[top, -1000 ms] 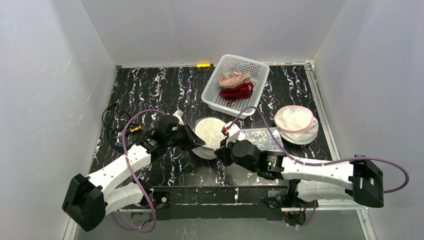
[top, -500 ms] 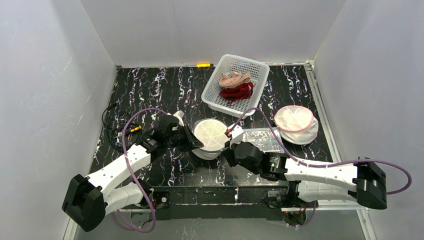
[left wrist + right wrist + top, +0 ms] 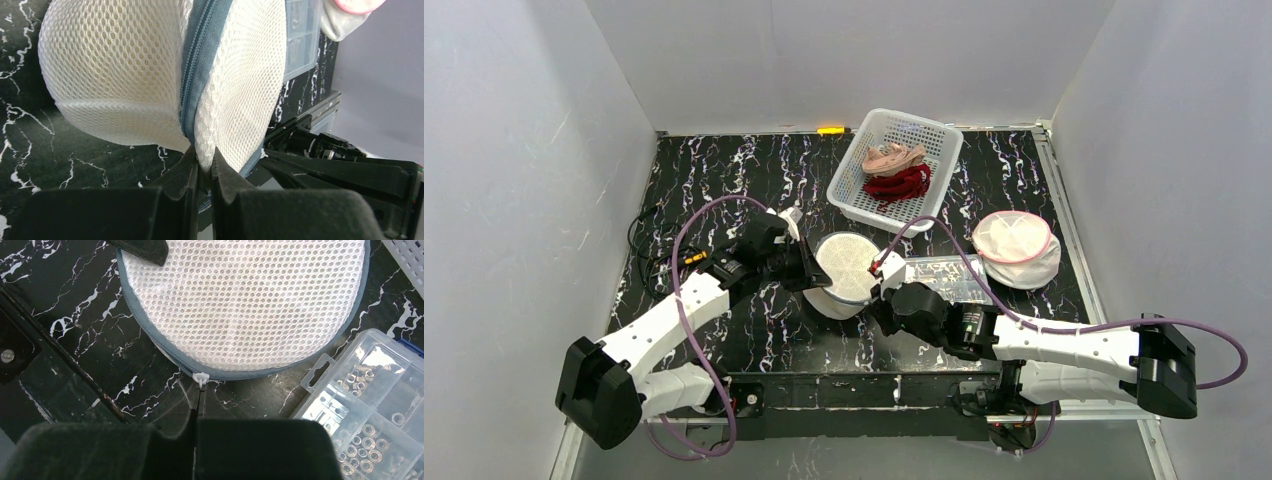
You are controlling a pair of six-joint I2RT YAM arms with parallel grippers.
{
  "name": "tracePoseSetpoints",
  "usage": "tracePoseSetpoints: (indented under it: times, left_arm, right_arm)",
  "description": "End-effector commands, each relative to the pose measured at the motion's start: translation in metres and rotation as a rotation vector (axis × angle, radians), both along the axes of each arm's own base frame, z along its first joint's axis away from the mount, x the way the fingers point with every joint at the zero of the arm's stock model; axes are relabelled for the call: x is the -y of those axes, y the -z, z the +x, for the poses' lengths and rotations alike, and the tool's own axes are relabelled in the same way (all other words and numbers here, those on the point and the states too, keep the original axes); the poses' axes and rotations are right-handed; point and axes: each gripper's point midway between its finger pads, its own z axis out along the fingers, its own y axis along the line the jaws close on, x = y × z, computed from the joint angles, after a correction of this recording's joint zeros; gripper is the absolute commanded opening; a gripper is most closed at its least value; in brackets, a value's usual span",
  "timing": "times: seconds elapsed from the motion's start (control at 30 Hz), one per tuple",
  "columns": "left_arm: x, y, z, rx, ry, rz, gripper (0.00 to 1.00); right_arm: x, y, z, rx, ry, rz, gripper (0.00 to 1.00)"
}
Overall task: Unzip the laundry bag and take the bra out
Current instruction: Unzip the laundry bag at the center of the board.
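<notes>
Moved since prior frame: both arms, slightly; laundry bag (image 3: 848, 268) still tipped up on bench (image 3: 724, 180). Left end effector (image 3: 204, 169): clamped on the bag's mesh edge. Right end effector (image 3: 199, 399): pinched on zipper pull (image 3: 200, 377). Handling: keep the bag anchored and taut, and draw the pull slowly along its curve.

A black table (image 3: 724, 170) with white streaks is shut in by white walls (image 3: 524, 150). A white basket (image 3: 846, 163) is set near the back. A pink cloth (image 3: 892, 157) and a red cloth (image 3: 899, 184) are laid in it, touching each other. A small yellow thing (image 3: 830, 130) is seen at the back edge, just left of the basket. A round white net bag with a pink rim (image 3: 1016, 245) is placed on the right side. A clear box (image 3: 939, 275) is found near the middle, filled with little metal nuts (image 3: 367, 432). A black cord (image 3: 646, 245) is coiled at the left edge.
</notes>
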Motion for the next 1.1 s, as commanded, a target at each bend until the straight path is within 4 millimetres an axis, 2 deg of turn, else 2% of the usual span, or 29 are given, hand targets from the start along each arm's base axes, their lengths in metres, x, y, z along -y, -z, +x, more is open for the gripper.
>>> tracePoseSetpoints:
  times: [0.0,0.07,0.1,0.23,0.33,0.5,0.6,0.77,0.93,1.07]
  left_arm:
    - [-0.012,-0.002,0.001,0.015,0.002,0.080,0.00]
    - [-0.016,-0.002,-0.001,0.008,-0.003,0.094,0.00]
    - [-0.016,-0.004,-0.003,0.007,0.001,0.092,0.05]
    - [-0.019,-0.009,-0.011,-0.004,-0.008,0.069,0.51]
    - [-0.027,-0.011,-0.020,-0.028,-0.051,0.066,0.67]
    - [-0.034,-0.016,-0.041,-0.085,-0.133,-0.025,0.71]
    - [-0.035,-0.020,-0.046,-0.109,-0.208,-0.099,0.72]
    - [-0.039,-0.024,-0.046,-0.092,-0.266,-0.143,0.72]
    - [-0.031,-0.022,-0.043,-0.122,-0.287,-0.174,0.68]
    - [-0.026,-0.016,-0.038,-0.139,-0.296,-0.155,0.65]
  right_arm:
    - [-0.011,-0.028,0.005,0.040,0.008,0.105,0.01]
    - [-0.013,-0.029,0.005,0.040,0.008,0.116,0.01]
    - [-0.013,-0.028,0.005,0.038,0.007,0.118,0.01]
    - [-0.019,-0.028,0.003,0.025,-0.004,0.141,0.01]
    - [-0.025,-0.030,0.001,0.009,-0.015,0.166,0.01]
    - [-0.039,-0.038,-0.006,-0.031,-0.049,0.234,0.01]
    - [-0.052,-0.040,-0.012,-0.063,-0.082,0.275,0.01]
    - [-0.071,-0.044,-0.012,-0.081,-0.103,0.309,0.01]
    - [-0.087,-0.041,-0.012,-0.096,-0.120,0.313,0.01]
    - [-0.092,-0.041,-0.009,-0.095,-0.109,0.324,0.01]
